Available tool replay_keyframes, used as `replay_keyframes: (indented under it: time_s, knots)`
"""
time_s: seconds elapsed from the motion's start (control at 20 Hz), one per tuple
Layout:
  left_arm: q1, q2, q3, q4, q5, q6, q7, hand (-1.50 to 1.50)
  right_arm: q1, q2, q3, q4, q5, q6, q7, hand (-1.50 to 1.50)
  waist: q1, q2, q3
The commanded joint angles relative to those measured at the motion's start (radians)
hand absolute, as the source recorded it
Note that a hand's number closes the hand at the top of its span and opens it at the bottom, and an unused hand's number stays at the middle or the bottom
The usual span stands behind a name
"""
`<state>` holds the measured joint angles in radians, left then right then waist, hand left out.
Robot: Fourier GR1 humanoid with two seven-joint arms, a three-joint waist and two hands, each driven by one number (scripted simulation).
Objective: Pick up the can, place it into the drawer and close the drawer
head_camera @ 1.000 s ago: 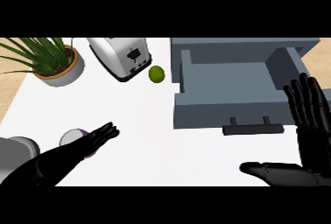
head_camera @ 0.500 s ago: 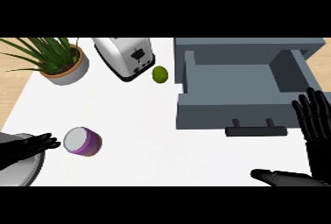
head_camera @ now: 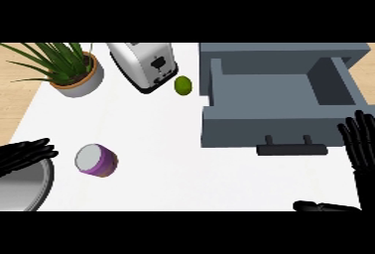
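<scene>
A purple can [head_camera: 96,160] with a silver lid stands on the white counter at the lower left. The grey drawer [head_camera: 281,105] is pulled open at the upper right, its inside bare, its dark handle [head_camera: 291,148] facing me. My left hand [head_camera: 23,156] shows at the left edge, well left of the can and apart from it, fingers relaxed and holding nothing. My right hand [head_camera: 362,147] is upright at the right edge, just right of the drawer handle, fingers straight, thumb low near the bottom edge.
A silver toaster [head_camera: 144,65] stands at the back, with a green lime [head_camera: 183,85] beside it near the drawer's left wall. A potted plant [head_camera: 67,69] is at the back left. A metal bowl rim [head_camera: 28,188] shows at the lower left corner.
My left hand has drawn back to the left edge, away from the can, uncovering it. My right hand has slid lower and further right.
</scene>
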<state>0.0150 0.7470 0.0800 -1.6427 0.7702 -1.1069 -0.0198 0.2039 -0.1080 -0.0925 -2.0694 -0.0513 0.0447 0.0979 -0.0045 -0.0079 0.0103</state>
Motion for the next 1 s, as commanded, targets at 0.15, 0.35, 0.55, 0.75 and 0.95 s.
replay_keyframes:
  time_s: [0.15, 0.35, 0.55, 0.75, 0.95]
  knots:
    - [-0.079, -0.081, 0.041, 0.130, -0.092, -0.152, -0.033, -1.50, 0.029, 0.016, 0.006, -0.038, -0.001, 0.006, 0.028, -1.50, -0.002, 0.008, -0.011]
    - [-0.127, -0.127, 0.009, 0.146, -0.138, -0.130, -0.015, -1.50, 0.030, -0.004, -0.045, 0.020, -0.026, 0.040, -0.045, -1.50, -0.003, 0.009, -0.011]
    - [-0.174, -0.191, 0.044, 0.254, -0.268, -0.197, -0.069, -1.50, 0.030, -0.012, -0.052, 0.024, -0.033, 0.059, -0.046, -1.50, -0.008, 0.010, -0.012]
    - [-0.123, -0.261, 0.097, 0.241, -0.425, -0.215, -0.150, -1.50, 0.018, -0.001, -0.062, 0.055, -0.017, 0.046, -0.056, -1.50, 0.002, 0.010, -0.012]
    - [-0.156, -0.286, 0.069, 0.258, -0.435, -0.164, -0.130, -1.50, 0.125, 0.009, -0.076, 0.058, -0.046, 0.112, -0.171, -1.50, -0.007, 0.008, -0.011]
